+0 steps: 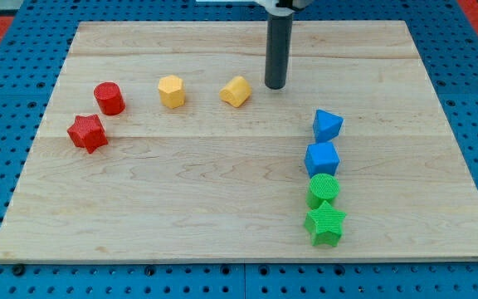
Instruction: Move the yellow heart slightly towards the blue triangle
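Note:
The yellow heart (pixel 236 91) lies in the upper middle of the wooden board (pixel 222 191). The blue triangle (pixel 328 125) lies to its right and a little lower, at the top of a column of blocks. My tip (pixel 275 86) rests on the board just right of the yellow heart, a small gap away and not touching it. It is up and to the left of the blue triangle. The dark rod rises straight up out of the view's top.
A second yellow block, a hexagon (pixel 171 91), lies left of the heart. A red cylinder (pixel 109 98) and a red star (pixel 87 133) lie at the left. Below the blue triangle come a blue cube (pixel 322 158), a green cylinder (pixel 324 189) and a green star (pixel 324 223).

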Available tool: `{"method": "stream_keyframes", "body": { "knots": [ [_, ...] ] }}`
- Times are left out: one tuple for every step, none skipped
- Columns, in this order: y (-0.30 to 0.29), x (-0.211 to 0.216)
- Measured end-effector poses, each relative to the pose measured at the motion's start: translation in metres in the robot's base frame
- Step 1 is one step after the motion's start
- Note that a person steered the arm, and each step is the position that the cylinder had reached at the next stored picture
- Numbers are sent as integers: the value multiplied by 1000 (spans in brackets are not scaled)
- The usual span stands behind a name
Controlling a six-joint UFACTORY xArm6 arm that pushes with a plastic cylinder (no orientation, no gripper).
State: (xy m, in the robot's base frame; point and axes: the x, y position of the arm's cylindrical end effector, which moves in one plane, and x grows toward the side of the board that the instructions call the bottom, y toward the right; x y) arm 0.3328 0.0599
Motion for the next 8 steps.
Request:
{"method": "stream_keyframes", "body": {
  "knots": [
    [-43, -29],
    [-90, -28],
    [-90, -28],
    [-90, -27],
    [-90, -9],
    [-88, 13],
    [-49, 17],
    [-29, 19]
  ]
}}
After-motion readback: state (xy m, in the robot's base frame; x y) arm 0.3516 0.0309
